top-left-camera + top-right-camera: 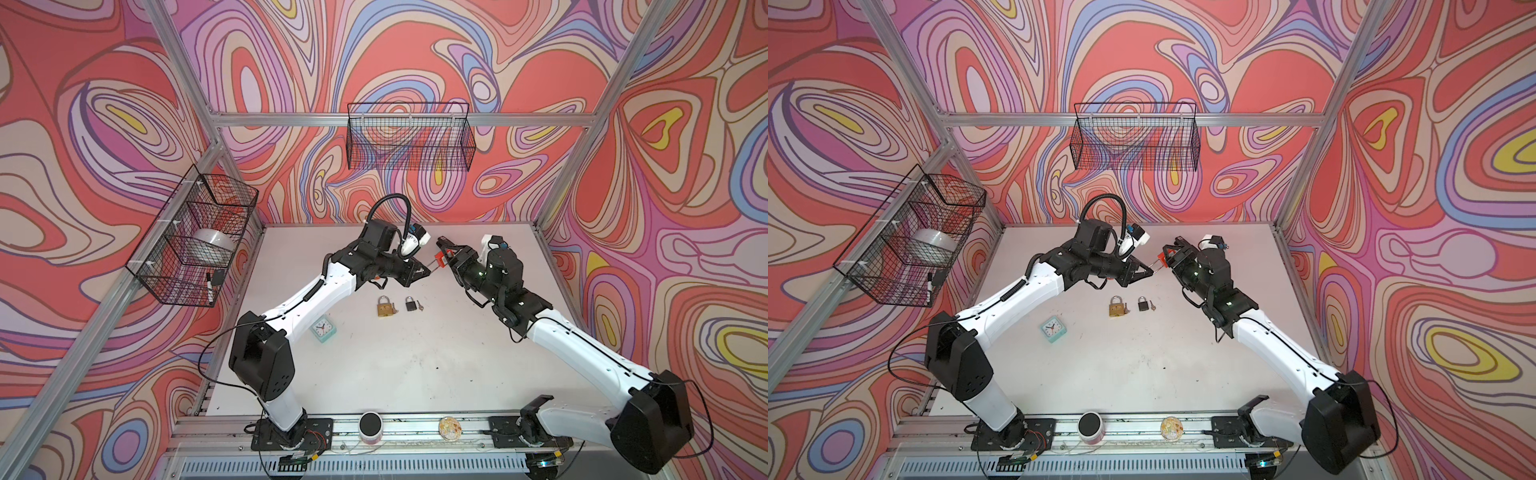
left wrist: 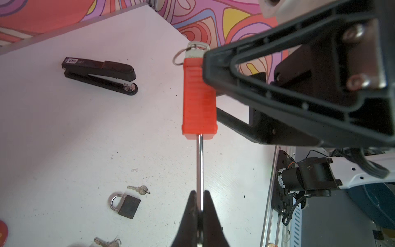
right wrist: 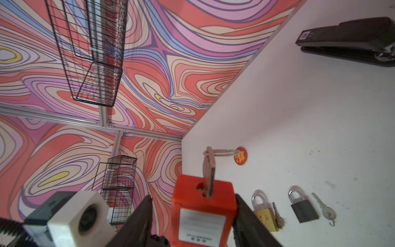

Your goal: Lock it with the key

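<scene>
Left jaws clenched on the steel shackle (image 2: 200, 162), red padlock (image 2: 198, 96) held in the air over the bench (image 1: 374, 374) between both arms, key (image 3: 208, 171) in its keyhole, right jaws released around its body, gap at one side.

Red padlock (image 2: 198, 96) held midair, key (image 3: 208, 173) in its keyhole

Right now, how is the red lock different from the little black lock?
The red padlock is up in the air, the left gripper shut on its shackle; the black padlock lies flat on the table. The red padlock has its key stuck in it; the black padlock's key lies beside it. The red padlock's shackle is long, the black padlock's a short loop. Both have silver shackles.
</scene>
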Controlling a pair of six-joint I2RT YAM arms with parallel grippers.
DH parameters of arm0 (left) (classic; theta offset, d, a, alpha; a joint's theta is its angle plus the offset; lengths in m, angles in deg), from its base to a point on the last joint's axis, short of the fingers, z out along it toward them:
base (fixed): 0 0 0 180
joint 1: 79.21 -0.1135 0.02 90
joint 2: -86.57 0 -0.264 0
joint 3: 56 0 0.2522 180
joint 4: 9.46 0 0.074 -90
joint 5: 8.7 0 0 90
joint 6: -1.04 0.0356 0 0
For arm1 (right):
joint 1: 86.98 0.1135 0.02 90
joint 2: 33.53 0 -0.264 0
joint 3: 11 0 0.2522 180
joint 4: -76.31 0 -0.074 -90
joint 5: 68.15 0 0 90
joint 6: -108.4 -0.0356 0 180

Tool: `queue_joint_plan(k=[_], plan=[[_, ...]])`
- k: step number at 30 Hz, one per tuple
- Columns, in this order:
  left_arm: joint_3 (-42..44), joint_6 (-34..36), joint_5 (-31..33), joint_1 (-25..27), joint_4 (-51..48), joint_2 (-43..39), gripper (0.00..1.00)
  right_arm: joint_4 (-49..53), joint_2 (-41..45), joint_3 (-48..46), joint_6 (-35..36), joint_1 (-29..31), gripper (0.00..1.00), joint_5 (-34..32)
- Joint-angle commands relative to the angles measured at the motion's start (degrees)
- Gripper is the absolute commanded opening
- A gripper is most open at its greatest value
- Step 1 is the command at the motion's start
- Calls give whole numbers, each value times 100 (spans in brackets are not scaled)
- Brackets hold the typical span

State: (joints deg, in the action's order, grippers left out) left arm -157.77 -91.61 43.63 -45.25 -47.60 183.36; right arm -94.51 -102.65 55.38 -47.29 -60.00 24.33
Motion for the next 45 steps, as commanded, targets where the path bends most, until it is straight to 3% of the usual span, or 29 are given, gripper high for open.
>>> queue_joint_plan(k=[1,6,12,15,19,23,26,30,35,45], plan=[[-339,804,-500,-136,-582,-38,0,-159,342,-129,577,21,67,55],[-642,1602,-1198,-462,-1201,-159,0,170,603,129,1573,-159,71,486],[-1143,2873,-1750,-866,-2515,-352,0,385,578,566,2583,-983,73,2159],[-1217,3386,-1690,-933,-2974,-512,0,548,404,873,3272,-1300,73,3179],[-1153,3937,-1633,-979,-3325,-764,0,779,174,1189,4796,-1353,72,4315],[-1162,4417,-1500,-1010,-3679,-908,0,463,205,913,6400,-1354,72,5342],[-1208,4702,-1461,-1039,-3949,-965,0,565,65,1055,6810,-1354,73,5762],[-1212,4826,-1454,-1051,-4105,-1079,0,1456,-471,1735,7117,-1353,71,6685],[-1182,4924,-1366,-1062,-4223,-1162,0,1945,-607,1944,7418,-1256,70,7012],[-1127,4952,-1487,-1059,-4298,-1180,0,2778,-832,2102,8052,-595,68,6752]])
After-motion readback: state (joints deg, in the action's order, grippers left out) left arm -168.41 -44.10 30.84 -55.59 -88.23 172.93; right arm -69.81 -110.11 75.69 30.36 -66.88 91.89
